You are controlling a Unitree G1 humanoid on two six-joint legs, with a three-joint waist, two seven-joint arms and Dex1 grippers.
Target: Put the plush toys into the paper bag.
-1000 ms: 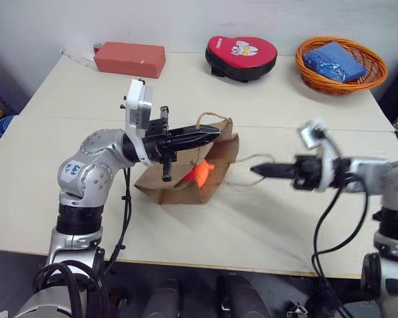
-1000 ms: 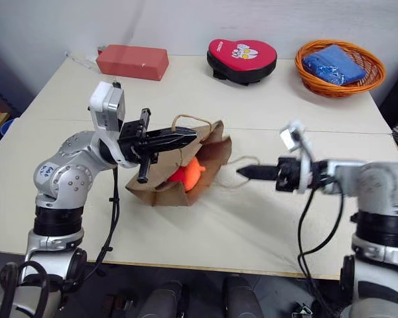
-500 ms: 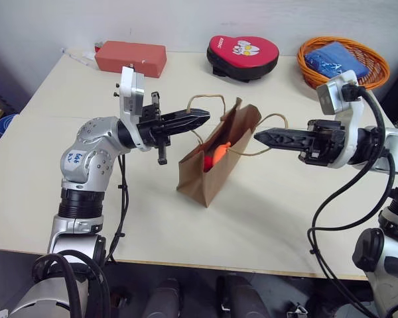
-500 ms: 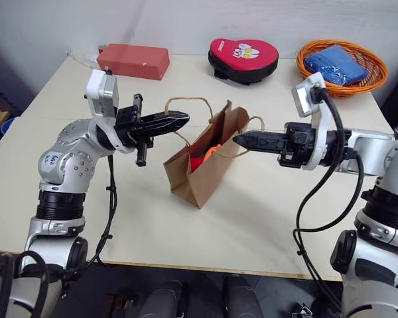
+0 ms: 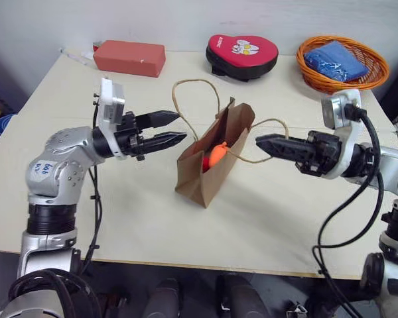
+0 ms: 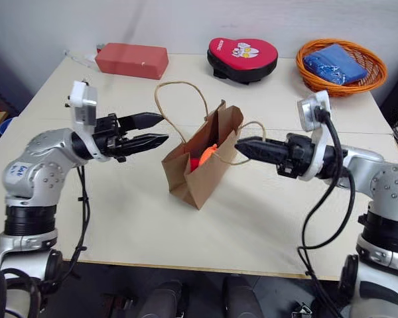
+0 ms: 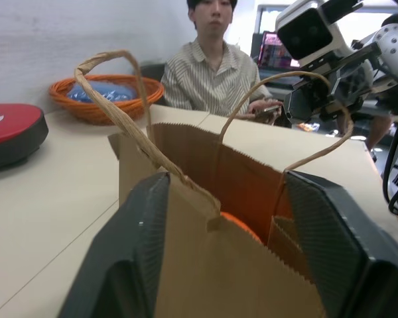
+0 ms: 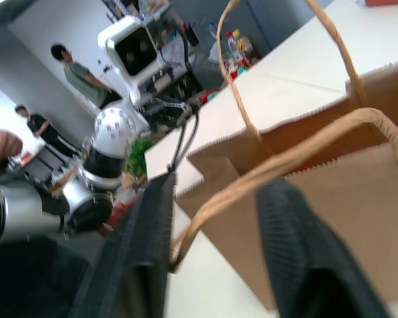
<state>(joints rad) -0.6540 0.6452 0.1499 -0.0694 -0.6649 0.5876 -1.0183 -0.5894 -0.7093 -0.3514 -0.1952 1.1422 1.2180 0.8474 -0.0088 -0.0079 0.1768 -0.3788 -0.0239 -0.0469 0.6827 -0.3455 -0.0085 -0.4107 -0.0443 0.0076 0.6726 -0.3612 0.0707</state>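
Now both my pincers, left gripper (image 5: 176, 128) and right gripper (image 5: 262, 143), had sprung apart, releasing the handles; paper bag (image 5: 212, 165) stood alone (orange plush toy (image 5: 216, 154) inside), task looked finished.

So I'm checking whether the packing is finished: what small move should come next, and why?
Probably draw both grippers back. The paper bag stands upright with the orange plush toy inside; the left gripper and right gripper are open, the left off the handles, the right still with a handle between its fingers.

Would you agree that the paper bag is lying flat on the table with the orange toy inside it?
Not quite: the bag stands upright, as the left eye view shows. The orange toy is indeed inside it, on the table.
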